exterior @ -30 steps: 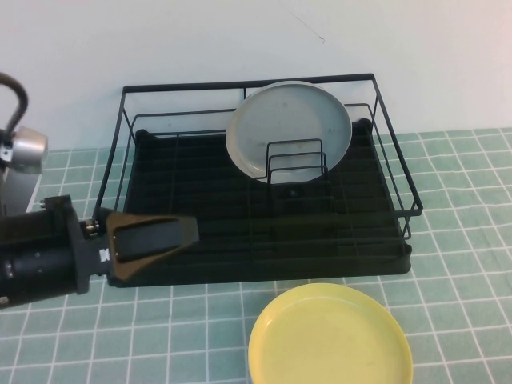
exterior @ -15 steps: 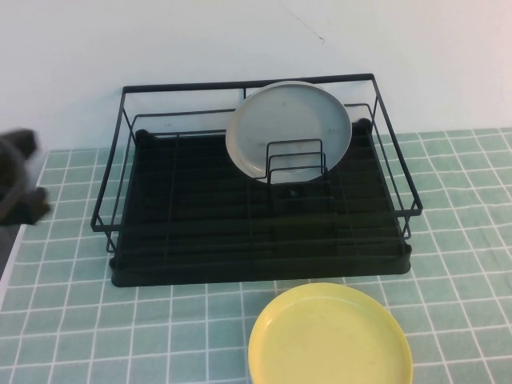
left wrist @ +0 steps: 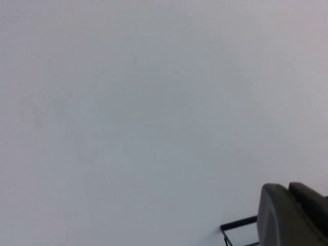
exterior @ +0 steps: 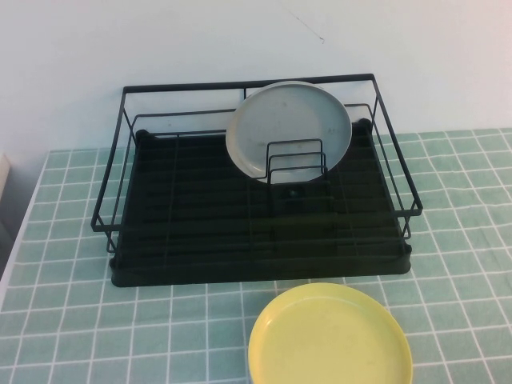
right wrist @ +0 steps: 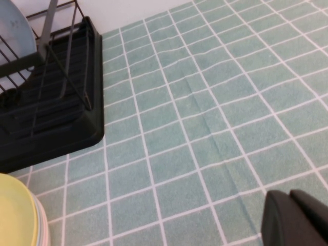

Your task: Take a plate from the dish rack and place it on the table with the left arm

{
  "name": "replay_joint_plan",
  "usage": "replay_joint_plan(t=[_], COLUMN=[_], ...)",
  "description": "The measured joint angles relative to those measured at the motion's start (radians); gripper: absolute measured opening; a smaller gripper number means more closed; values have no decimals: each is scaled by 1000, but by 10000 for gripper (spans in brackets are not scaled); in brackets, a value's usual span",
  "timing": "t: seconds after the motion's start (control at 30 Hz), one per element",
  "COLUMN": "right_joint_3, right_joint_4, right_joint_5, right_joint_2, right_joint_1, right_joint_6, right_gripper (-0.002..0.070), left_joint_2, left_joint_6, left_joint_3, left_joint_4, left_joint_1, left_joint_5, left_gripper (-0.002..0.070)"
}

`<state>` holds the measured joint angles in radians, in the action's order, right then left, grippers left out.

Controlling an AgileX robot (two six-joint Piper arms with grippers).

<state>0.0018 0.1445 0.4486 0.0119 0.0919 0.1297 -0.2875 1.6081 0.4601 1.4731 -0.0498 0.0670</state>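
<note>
The left claw [left wrist: 292,215] shows only as a dark finger tip at the corner of its own wrist view, held up against the white wall beside a bit of black wire; whether it is spread or pressed together cannot be told, and it is out of the high view. The right claw [right wrist: 294,218] is likewise just a dark tip over bare green tiles, its state not readable either. The yellow plate [exterior: 330,336] lies flat on the worktop [exterior: 64,320], just in front of the rack [exterior: 256,240] and apart from it, toward the right half. In the right wrist view the plate [right wrist: 18,215] seems to sit atop another pale rim. A grey plate [exterior: 290,130] stands upright in the rack's small wire holder.
</note>
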Motion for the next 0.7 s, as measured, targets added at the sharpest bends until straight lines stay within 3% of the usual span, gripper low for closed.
replay_joint_plan(t=[0.2, 0.3, 0.43, 0.53, 0.63, 0.7], right_joint_3=[0, 0, 0, 0, 0, 0], right_joint_4=[0, 0, 0, 2, 2, 2], right_joint_5=[0, 0, 0, 0, 0, 0], right_joint_2=[0, 0, 0, 0, 0, 0], right_joint_1=[0, 0, 0, 0, 0, 0], right_joint_6=[7, 14, 14, 14, 15, 15], right_gripper=[-1, -1, -1, -1, -1, -1], left_joint_2=[74, 137, 226, 284, 297, 299], left_joint_6=[-64, -403, -1109, -1541, -1765, -1824], left_joint_3=[-108, -189, -279, -339, -415, -448], left_joint_4=[10, -309, -883, -1193, -1381, -1421], left_joint_1=[7, 49, 121, 163, 163, 161], left_joint_5=[4, 102, 294, 425, 446, 401], left_gripper=[-1, -2, -2, -2, -2, -2])
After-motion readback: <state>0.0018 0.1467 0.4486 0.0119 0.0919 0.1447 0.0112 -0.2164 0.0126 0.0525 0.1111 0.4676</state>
